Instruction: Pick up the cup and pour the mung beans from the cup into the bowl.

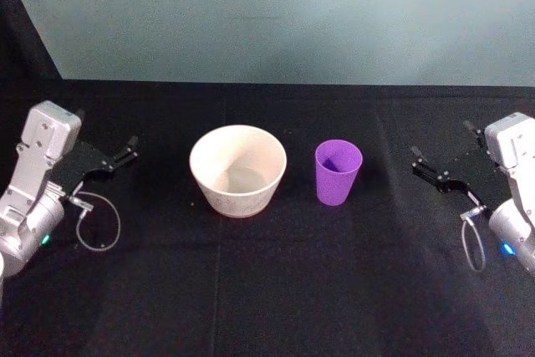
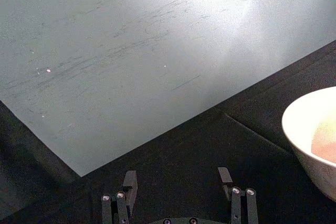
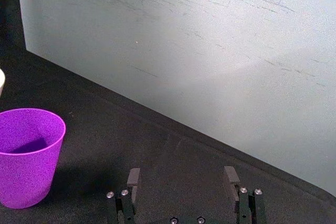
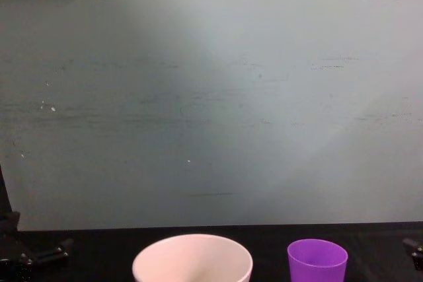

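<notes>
head view: the bowl (image 1: 238, 198) stands upright near the middle of the black tabletop (image 1: 267, 290). the cup (image 1: 338, 175) stands upright just beside it on the robot's right, not touching it. the left tool (image 1: 129, 148) hovers at the left edge, well apart from the bowl, and holds nothing. the right tool (image 1: 440, 141) hovers at the right edge, apart from the cup, and also holds nothing.

left wrist view: the left tool's fingers (image 2: 129, 181) are spread wide over bare black cloth. part of the bowl's rim and side shows at the frame edge.

right wrist view: the right tool's fingers (image 3: 230, 176) are spread wide with nothing between them. the cup stands off to one side. its contents cannot be made out.

chest view: the bowl and the cup stand side by side, with a clear gap between them, in front of a pale wall (image 4: 211, 97). the cup's rim sits level with the bowl's. dark parts of both tools show low at the two edges.
</notes>
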Motion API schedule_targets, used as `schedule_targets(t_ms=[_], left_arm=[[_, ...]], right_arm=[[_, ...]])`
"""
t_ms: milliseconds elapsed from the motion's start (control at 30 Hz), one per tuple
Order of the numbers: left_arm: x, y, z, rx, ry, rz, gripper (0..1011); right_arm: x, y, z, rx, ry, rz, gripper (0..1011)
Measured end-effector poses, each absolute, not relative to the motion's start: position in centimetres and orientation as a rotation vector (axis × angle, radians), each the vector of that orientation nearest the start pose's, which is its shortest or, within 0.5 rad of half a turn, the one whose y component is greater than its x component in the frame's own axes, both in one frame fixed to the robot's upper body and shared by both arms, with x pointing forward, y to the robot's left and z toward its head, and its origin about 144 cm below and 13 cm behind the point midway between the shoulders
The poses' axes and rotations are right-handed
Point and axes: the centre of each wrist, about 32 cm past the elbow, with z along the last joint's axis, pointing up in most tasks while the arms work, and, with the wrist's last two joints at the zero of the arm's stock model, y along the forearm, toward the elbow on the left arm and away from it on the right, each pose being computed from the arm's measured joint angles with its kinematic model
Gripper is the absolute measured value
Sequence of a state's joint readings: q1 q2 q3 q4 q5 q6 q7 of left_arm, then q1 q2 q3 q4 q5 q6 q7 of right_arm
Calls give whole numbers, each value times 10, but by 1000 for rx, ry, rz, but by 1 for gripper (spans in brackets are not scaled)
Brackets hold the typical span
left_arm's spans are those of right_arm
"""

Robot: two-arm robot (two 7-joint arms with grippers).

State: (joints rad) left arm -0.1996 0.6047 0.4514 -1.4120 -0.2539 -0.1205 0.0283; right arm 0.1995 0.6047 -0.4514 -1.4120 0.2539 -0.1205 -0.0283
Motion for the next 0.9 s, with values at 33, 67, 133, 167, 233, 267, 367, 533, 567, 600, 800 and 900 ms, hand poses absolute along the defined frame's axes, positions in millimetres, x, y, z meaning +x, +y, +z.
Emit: schedule_targets(t_ms=[33, 67, 133, 167, 233, 267, 367, 533, 567, 600, 800, 900], left_arm=[[489, 310, 1140, 304, -285, 1248, 1000], [489, 310, 1140, 304, -285, 1248, 1000], [489, 310, 1140, 304, -285, 1248, 1000], [489, 310, 1140, 304, -285, 1248, 1000], [489, 310, 1140, 304, -285, 1248, 1000], [489, 310, 1140, 304, -285, 1248, 1000], [489, 310, 1140, 304, -285, 1248, 1000], [489, 310, 1140, 304, -285, 1248, 1000], [489, 310, 1140, 304, -285, 1248, 1000], [489, 310, 1140, 304, -285, 1248, 1000], [489, 310, 1140, 304, -285, 1248, 1000], [489, 310, 1140, 304, -285, 1248, 1000]], right_arm=[[489, -310, 1140, -305, -285, -1248, 1002], [489, -310, 1140, -304, -285, -1248, 1002], [489, -310, 1140, -304, -285, -1248, 1002], [489, -310, 1140, -304, -285, -1248, 1002], [489, -310, 1140, -304, -285, -1248, 1000], [489, -310, 1140, -305, -285, -1248, 1002], [489, -310, 1140, -304, -285, -1248, 1002], [489, -310, 1140, -305, -285, -1248, 1002], [489, -310, 1140, -304, -285, -1248, 1000], [489, -310, 1140, -305, -285, -1248, 1002], [489, -310, 1140, -304, -285, -1248, 1000], [489, -310, 1140, -304, -285, -1248, 1002]])
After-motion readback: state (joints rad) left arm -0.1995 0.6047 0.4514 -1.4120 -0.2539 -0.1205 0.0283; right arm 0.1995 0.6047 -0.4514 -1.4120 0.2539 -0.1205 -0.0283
